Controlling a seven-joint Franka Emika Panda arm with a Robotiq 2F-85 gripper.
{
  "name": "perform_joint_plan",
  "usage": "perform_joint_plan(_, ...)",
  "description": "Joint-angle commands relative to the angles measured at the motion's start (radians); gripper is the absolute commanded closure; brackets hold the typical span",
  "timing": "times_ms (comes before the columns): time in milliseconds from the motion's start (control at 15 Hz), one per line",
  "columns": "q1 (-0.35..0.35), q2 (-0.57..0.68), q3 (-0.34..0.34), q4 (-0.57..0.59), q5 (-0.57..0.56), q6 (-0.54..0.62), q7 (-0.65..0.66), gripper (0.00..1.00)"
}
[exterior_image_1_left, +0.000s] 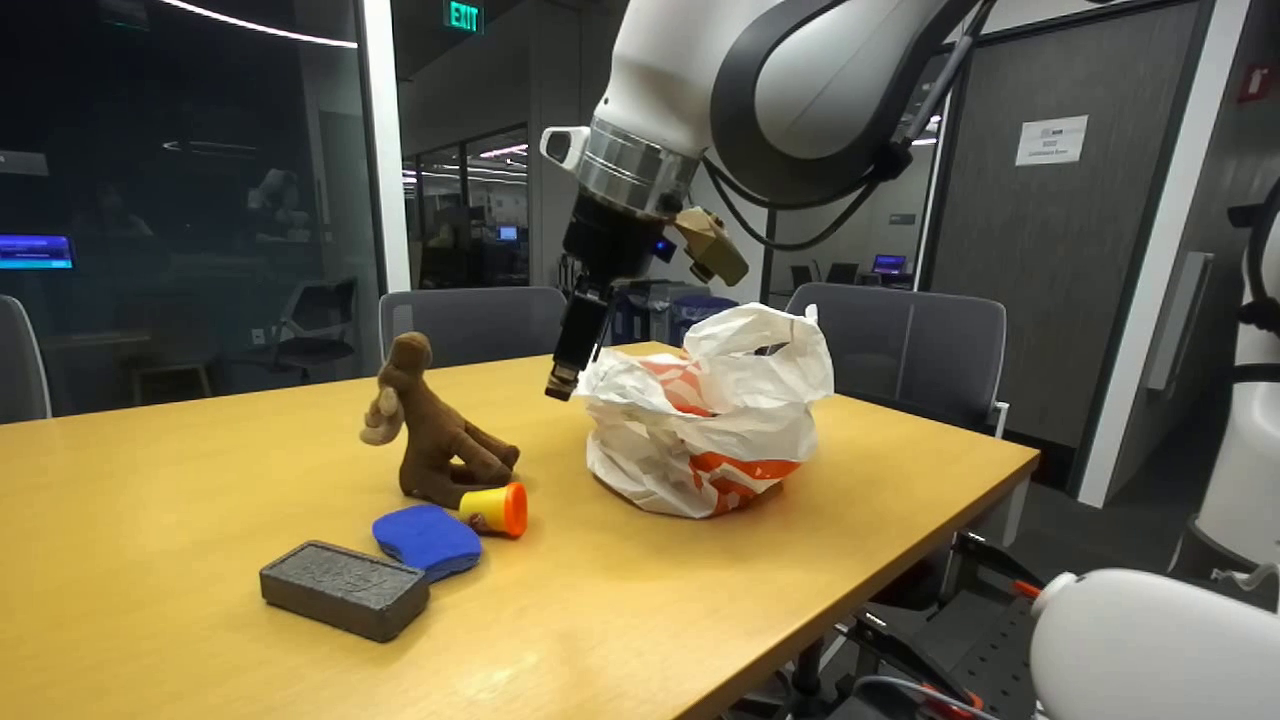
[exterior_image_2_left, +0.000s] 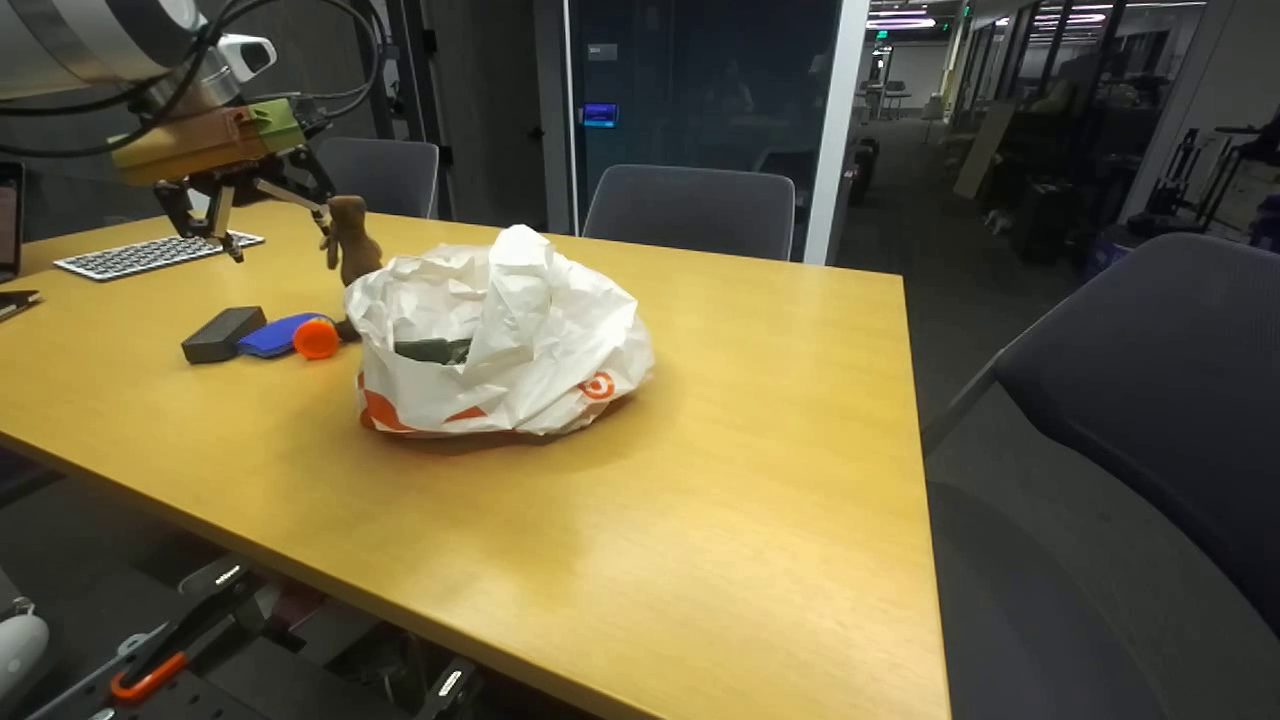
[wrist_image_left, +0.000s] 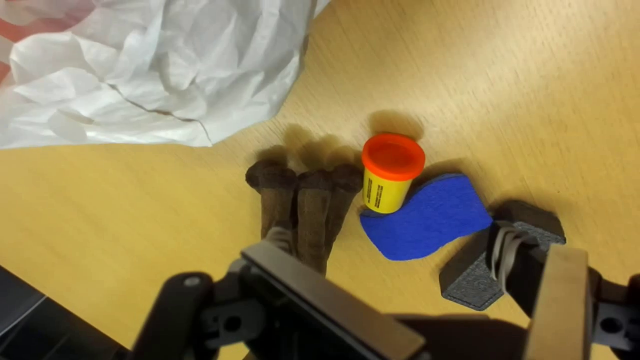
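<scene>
In from the right edge of the table (exterior_image_2_left: 760, 500) in an exterior view, a white bag (exterior_image_2_left: 560, 315) holds something dark (exterior_image_2_left: 432, 351); leftward, the empty gripper (exterior_image_2_left: 282, 243), fingers (wrist_image_left: 562, 305) apart, hangs near a plush toy (exterior_image_2_left: 356, 245), block (exterior_image_2_left: 223, 335), sponge (exterior_image_2_left: 275, 336) and tub (exterior_image_2_left: 317, 339), all unbagged.
</scene>
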Motion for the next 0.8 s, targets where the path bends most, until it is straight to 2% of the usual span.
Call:
perform_joint_plan(0, -0.003, 0.053, 0.016, 0.029, -0.041, 0.099, 0.045, 0.0)
perform_joint_plan(400, -0.004, 0.185, 0.01, 0.151, -0.139, 0.25, 0.101, 0.0)
perform_joint_plan(733, 0.021, 0.341, -0.032, 0.317, -0.25, 0.246, 0.089, 0.0)
